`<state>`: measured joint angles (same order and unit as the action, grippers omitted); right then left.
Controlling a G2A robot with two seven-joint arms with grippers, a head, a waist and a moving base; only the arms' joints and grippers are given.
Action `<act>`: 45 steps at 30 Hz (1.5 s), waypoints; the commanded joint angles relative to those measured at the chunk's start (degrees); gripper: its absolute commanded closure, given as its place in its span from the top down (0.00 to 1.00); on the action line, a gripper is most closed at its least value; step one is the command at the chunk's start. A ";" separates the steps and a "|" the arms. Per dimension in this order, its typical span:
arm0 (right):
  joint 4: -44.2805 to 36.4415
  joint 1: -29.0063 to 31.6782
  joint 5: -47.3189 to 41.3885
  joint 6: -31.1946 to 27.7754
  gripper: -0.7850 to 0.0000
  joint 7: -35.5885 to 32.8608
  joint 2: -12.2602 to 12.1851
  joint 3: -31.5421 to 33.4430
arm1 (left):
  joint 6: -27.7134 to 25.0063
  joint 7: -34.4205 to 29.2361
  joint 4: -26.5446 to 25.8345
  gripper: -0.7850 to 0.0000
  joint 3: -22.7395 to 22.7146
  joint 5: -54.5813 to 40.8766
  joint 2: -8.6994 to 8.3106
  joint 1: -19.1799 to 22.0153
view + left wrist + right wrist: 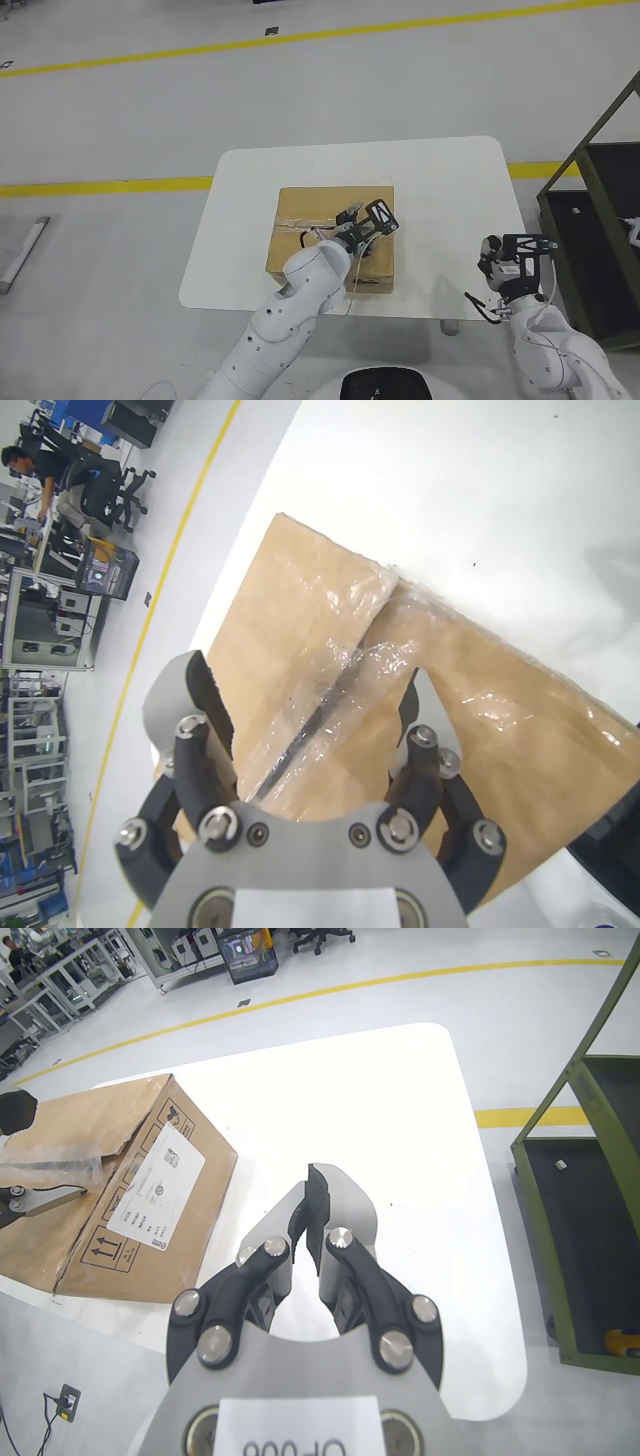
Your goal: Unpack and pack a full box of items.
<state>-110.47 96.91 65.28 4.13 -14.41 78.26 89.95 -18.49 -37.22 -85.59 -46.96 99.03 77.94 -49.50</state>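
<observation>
The left end effector (307, 680) hangs just above the box (280, 610), its fingers spread apart with nothing between them. One finger sits on each side of the taped seam (370, 635), so the seam starts right under the end effector. From there it runs slantwise, ahead and to the right, to the box's far edge. That is the long axis that matters: the dark slit under the crinkled clear tape runs at a slant through the gap between the fingers, not straight across it. In the right wrist view one left fingertip (55, 1195) lies low against the box top, right at the near end of the slit. Whether it touches the cardboard I cannot tell.

The flaps look shut and taped, so I judge the unpacking has barely begun. The coming move probably means getting a fingertip under the tape or a flap edge and working along the seam line.

The box rests flat on the white tabletop (430, 170), with bare tabletop beyond its far edge.

The right end effector (312, 1188) is well off to the side of the box, over the tabletop's edge, with its fingers pressed together and empty. The left arm is clearly the nearer one to the box.
</observation>
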 commanded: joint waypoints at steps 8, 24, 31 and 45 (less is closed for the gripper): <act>0.10 0.00 -0.60 0.22 0.00 0.01 -0.08 -0.17 | 0.03 0.15 -1.76 0.48 -0.48 1.80 0.21 -1.34; 0.33 0.36 -1.12 0.80 0.00 0.51 -0.15 -1.11 | -1.26 -0.45 -3.91 0.47 -1.40 2.83 0.68 -3.14; 0.20 0.58 -1.29 0.91 0.00 0.53 -0.25 -0.83 | -1.73 -1.45 -4.52 0.74 -1.71 2.57 0.91 -4.10; 0.45 0.57 -1.58 0.76 0.00 0.92 -0.42 -0.60 | -2.97 -1.91 -4.16 0.50 -1.88 3.66 1.48 -4.07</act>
<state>-110.02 97.51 63.71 4.91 -13.47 77.85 89.33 -21.47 -39.29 -90.03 -48.82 102.58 79.36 -53.70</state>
